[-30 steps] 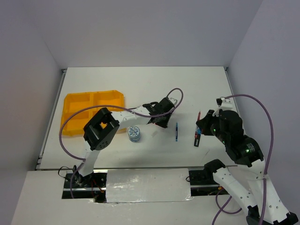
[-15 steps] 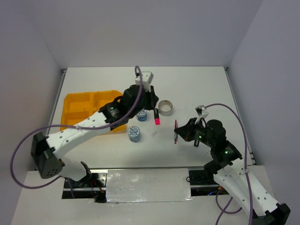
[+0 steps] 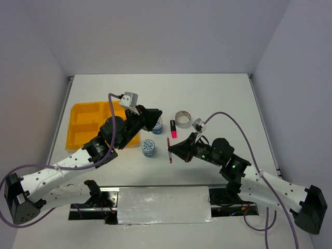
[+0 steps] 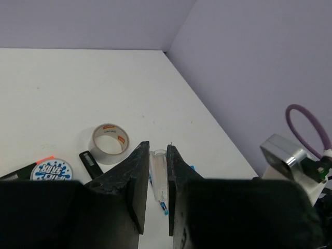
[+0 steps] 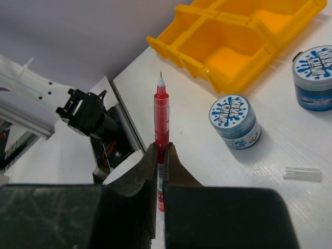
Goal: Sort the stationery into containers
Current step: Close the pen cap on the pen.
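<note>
- My right fingers (image 5: pixel 136 181) are clamping shut on the red pen (image 5: pixel 161 111). Its tip is poking out past them and its back end is sticking out on their other side.
- My left fingers (image 4: pixel 136 179) are squeezing a clear plastic cap, and only a sliver of it is showing in their narrow gap.
- Ahead of my right fingers, the yellow tray (image 5: pixel 192 65) and the farther jar (image 5: pixel 314 78) are running off the picture's edge.
- I am counting two pens, two jars including the nearer jar, one grey tape ring (image 4: pixel 120 140), one pink highlighter (image 3: pixel 173 132) and one tray.
</note>
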Controlling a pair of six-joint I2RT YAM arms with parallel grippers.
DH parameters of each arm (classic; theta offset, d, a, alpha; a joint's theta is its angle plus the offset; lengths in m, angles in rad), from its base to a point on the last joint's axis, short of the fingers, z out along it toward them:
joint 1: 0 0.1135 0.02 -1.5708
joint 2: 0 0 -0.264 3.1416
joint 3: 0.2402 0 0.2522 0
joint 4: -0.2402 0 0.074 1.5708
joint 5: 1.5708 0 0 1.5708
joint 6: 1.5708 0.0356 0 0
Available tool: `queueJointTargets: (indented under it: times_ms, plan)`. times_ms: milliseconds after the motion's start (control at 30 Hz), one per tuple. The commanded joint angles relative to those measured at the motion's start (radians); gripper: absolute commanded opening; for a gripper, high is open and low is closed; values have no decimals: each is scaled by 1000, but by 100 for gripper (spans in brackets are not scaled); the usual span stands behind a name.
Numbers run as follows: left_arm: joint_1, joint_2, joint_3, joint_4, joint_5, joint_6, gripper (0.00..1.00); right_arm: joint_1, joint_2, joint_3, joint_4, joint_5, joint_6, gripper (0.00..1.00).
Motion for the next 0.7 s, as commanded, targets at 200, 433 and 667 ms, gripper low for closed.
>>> queueJointTargets:
  times_ms: [200,433,667]
  plan:
    - [-1,-73,-75,204,86,18,0,101,122,108,165,132,-72,0]
    - [-3,-91,-116,239,121,21,0,105,126,139,141,140,-84,0]
    - [-3,-90,-133,267,152,23,0,107,154,168,119,148,-90,0]
